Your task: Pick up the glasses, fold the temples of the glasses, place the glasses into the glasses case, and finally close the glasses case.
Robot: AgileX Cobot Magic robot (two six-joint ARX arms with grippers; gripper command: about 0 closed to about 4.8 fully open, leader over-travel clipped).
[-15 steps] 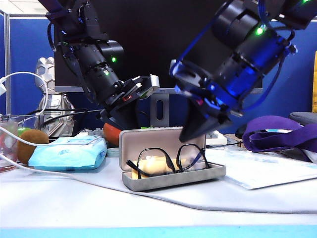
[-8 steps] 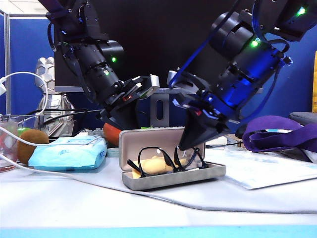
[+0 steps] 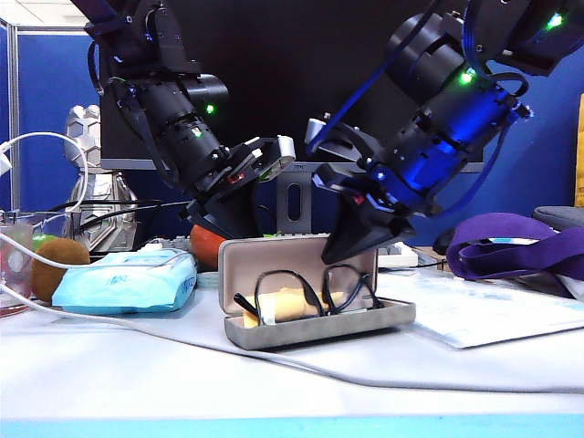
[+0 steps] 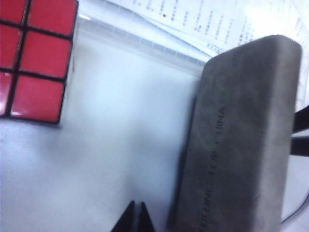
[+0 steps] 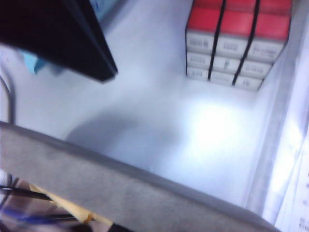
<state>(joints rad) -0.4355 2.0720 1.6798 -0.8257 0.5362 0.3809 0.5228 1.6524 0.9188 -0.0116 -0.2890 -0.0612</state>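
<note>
Grey glasses case [image 3: 315, 301] open; right claw [image 3: 339, 253] closed above glasses [image 3: 310, 294], left claw [image 4: 134, 217] closed behind lid, both empty.

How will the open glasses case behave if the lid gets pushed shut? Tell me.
The glasses case looks like a rigid shell, so its upright lid should swing as one stiff piece, not flex. Its fuzzy outside probably grips rather than slips. It looks light, so with both the left gripper and the right gripper shut, a push might slide it.

The grey case [image 3: 315, 315] lies open on the bench, lid upright. The black glasses [image 3: 310, 294] sit inside, lenses facing out, leaning on the lid.
</note>
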